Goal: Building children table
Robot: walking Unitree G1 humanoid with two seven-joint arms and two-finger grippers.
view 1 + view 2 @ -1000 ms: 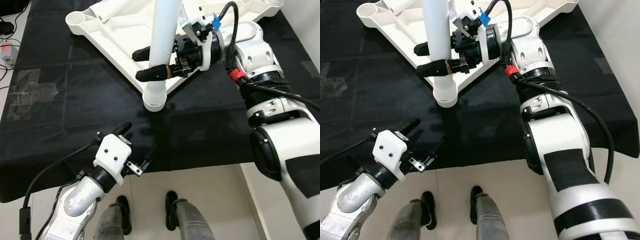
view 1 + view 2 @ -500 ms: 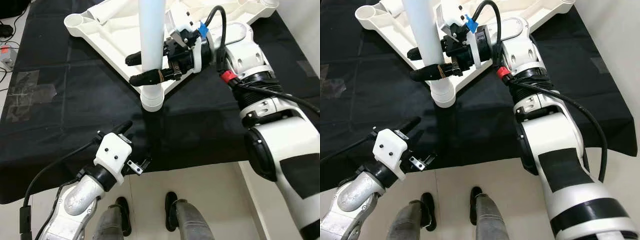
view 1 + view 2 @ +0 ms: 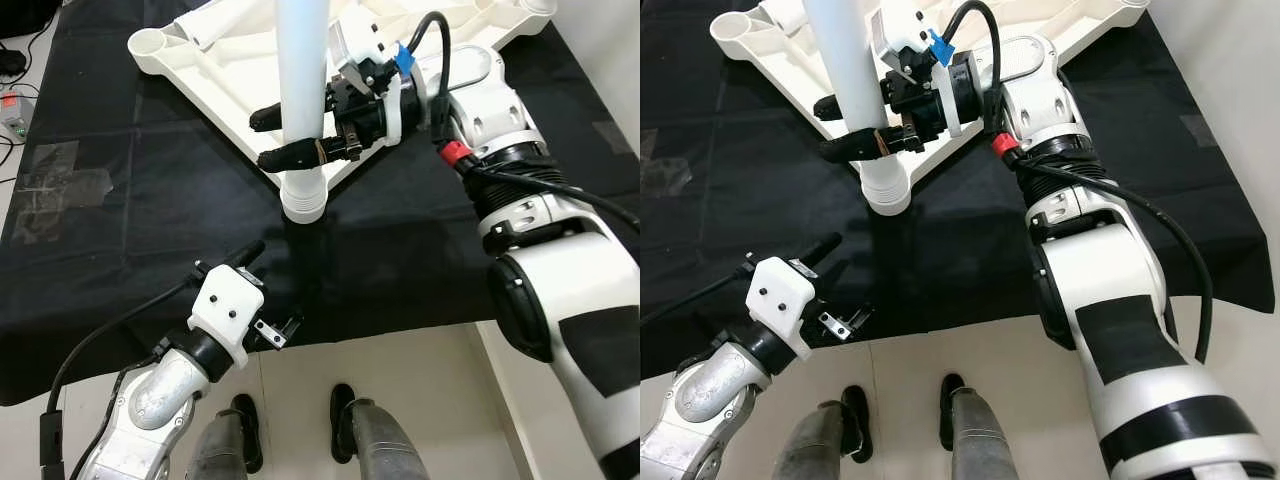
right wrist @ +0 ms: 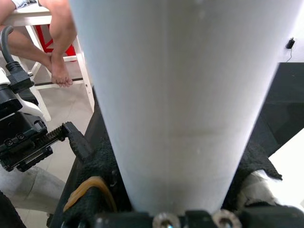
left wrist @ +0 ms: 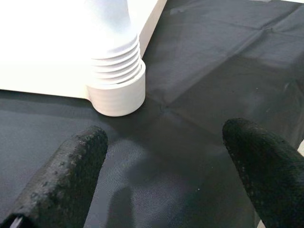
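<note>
At tabletop [image 3: 235, 75] corner: right pincer [image 3: 285, 136] clamped on white ribbed-base leg [image 3: 302, 90]; left pincer [image 5: 166, 175] apart.

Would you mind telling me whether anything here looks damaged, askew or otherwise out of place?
Nothing looks damaged. The white table top lies upside down on the black cloth, as assembly needs. The right gripper holds the white leg roughly upright at its near corner socket. The left gripper hovers open nearby.

L claw [image 5: 161, 190] open, over black cloth [image 5: 213, 71] | ribbed white leg base [image 5: 116, 78] ahead, touching tabletop edge [image 5: 42, 52]
</note>
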